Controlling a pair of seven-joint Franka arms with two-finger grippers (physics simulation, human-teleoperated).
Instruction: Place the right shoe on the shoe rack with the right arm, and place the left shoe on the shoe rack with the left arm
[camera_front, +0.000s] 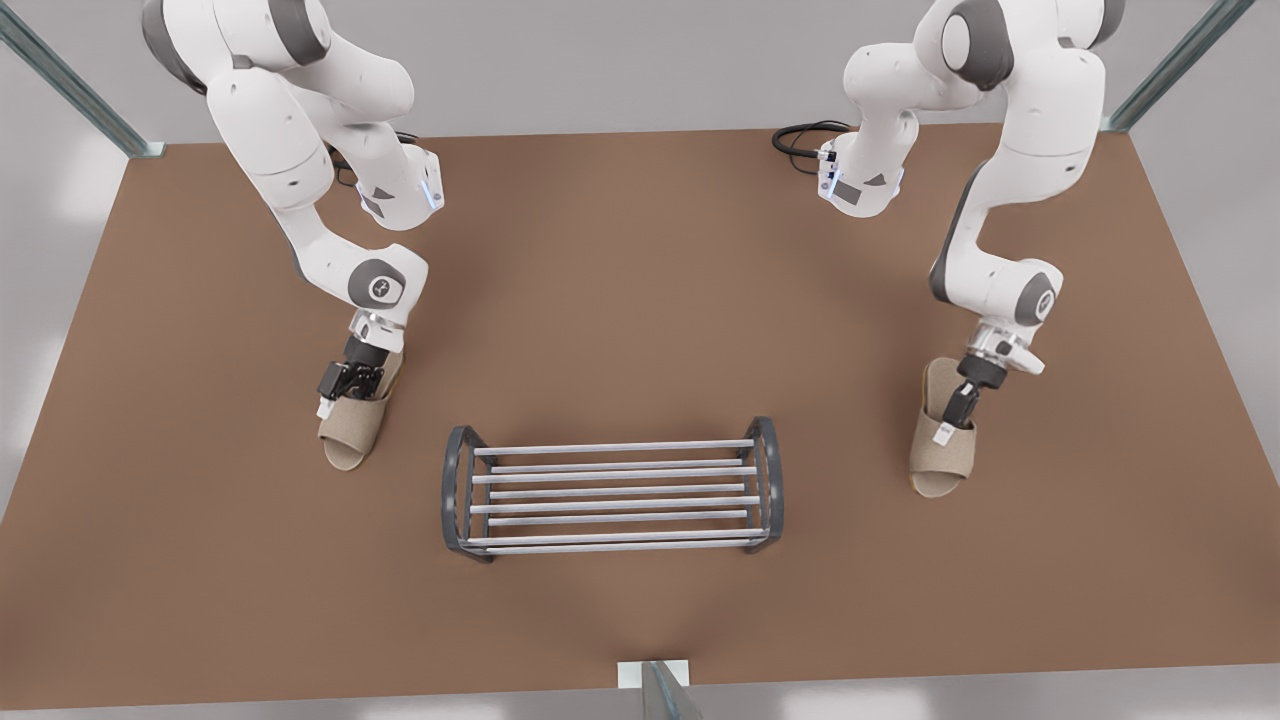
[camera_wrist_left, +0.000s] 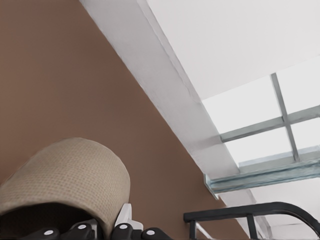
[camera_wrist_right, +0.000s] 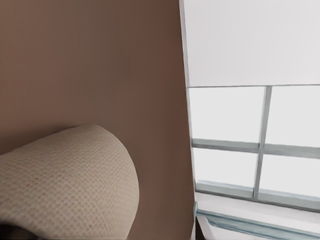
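- Closest to the front camera, the rack (camera_front: 612, 539) stands on the brown table (camera_front: 620, 300) with its rods bare. Neither slipper is on it.
- At the front view's right, the left gripper (camera_front: 950, 420) reaches down at a tilt into the left slipper (camera_front: 940, 465), which lies flat on the table, well apart from the rack.
- In the left wrist view its jaws look clenched on the edge of the slipper's woven upper (camera_wrist_left: 70, 175), with a white fingertip (camera_wrist_left: 125, 214) pressed against the outside.
- At the front view's left, the right gripper (camera_front: 345, 392) sits at the mouth of the right slipper (camera_front: 350, 435), which also lies on the table near the rack's end. I cannot tell whether its jaws have closed.
- Judged from this, the step in hand is the grasp, and nothing has been lifted yet.
- The next move would call for a firm hold, a lift clear of the table and the dark end frames, then travel inward over the rods.
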